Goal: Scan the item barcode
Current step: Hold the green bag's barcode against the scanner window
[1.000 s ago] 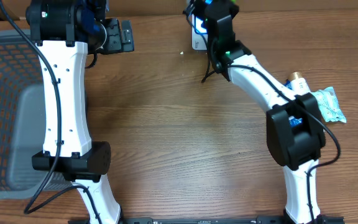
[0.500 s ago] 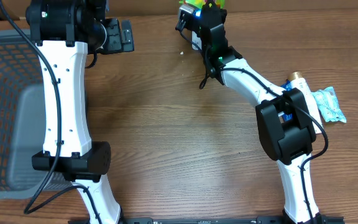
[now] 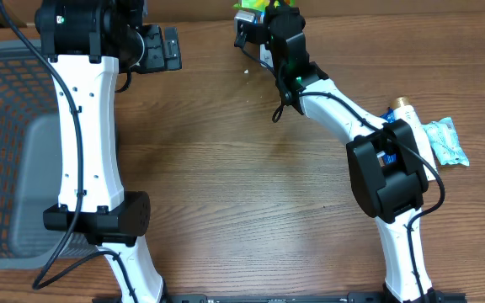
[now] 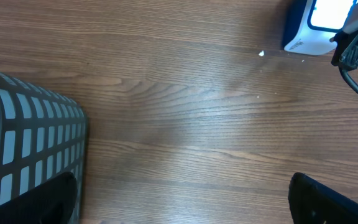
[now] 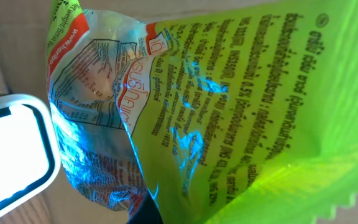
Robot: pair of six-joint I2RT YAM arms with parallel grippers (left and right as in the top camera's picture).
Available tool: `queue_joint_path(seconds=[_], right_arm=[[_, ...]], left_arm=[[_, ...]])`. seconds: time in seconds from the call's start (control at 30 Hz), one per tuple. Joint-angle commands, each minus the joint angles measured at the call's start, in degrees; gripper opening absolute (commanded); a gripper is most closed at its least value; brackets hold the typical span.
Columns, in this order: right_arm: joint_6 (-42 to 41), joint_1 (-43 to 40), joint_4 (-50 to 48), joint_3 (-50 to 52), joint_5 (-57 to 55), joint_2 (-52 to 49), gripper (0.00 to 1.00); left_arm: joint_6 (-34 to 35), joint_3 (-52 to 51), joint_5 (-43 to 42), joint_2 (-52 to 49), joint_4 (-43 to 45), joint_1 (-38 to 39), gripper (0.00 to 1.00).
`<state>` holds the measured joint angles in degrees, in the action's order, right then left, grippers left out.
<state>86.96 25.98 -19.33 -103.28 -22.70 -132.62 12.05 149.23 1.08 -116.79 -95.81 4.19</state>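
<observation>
A lime-green snack packet (image 5: pixel 241 93) with printed text and a crinkled clear end fills the right wrist view, lit blue by the white scanner (image 5: pixel 11 155) glowing at its left. Only one dark finger (image 5: pixel 143 215) shows under the packet. In the overhead view my right gripper (image 3: pixel 263 18) is shut on the packet (image 3: pixel 253 7) at the table's far edge, above the scanner. The left wrist view has the scanner (image 4: pixel 316 28) at top right. My left gripper (image 4: pixel 185 202) hangs open over bare wood, far left of the scanner, with nothing between its fingers.
A grey mesh basket (image 3: pixel 7 151) stands at the left edge, its wall (image 4: pixel 30 155) close to my left finger. By the right arm's elbow lie a gold-capped bottle (image 3: pixel 404 108) and a pale blue-green packet (image 3: pixel 445 141).
My right arm shifted slightly left, bringing the green packet into the overhead view over the scanner. The left arm has not moved.
</observation>
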Motion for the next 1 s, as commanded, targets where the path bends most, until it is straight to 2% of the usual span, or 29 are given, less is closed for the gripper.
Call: queue_joint_path(seconds=[0.0,0.97], right_arm=[[0.31,-0.22,-1.22,-1.79,0.39,0.9,0.04],[0.28,-2.36,-1.14,-1.79,5.66,0.79,0.04]], left_arm=[[0.83,0.07,-0.5,-0.7,0.07,0.33,1.0],[0.83,0.07,-0.5,-0.7,0.07,0.33,1.0]])
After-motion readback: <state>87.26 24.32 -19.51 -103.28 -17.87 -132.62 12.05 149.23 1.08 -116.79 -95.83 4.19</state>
